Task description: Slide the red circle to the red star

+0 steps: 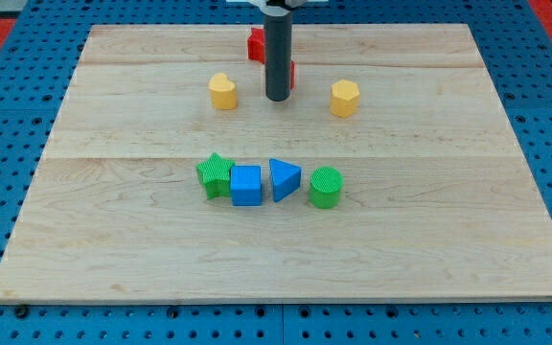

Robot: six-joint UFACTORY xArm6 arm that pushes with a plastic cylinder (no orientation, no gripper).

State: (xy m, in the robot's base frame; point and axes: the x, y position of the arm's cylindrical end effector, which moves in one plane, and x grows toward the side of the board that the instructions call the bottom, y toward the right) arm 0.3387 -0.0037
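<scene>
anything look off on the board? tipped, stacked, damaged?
Nothing stands out. My tip sits at the top centre, hiding most of the red blocks, so their state can't be judged. Two yellow blocks flank it; the green and blue row lies flat.

Near the top centre of the wooden board (468, 192), my tip (278, 99) stands in front of 2 red blocks (255, 45), mostly hiding them; shapes unclear. A yellow block (223, 91) sits left, a yellow hexagon (345, 98) right. Mid-frame row: green star (216, 174), blue cube (246, 185), blue triangle (283, 178), green cylinder (326, 187).
</scene>
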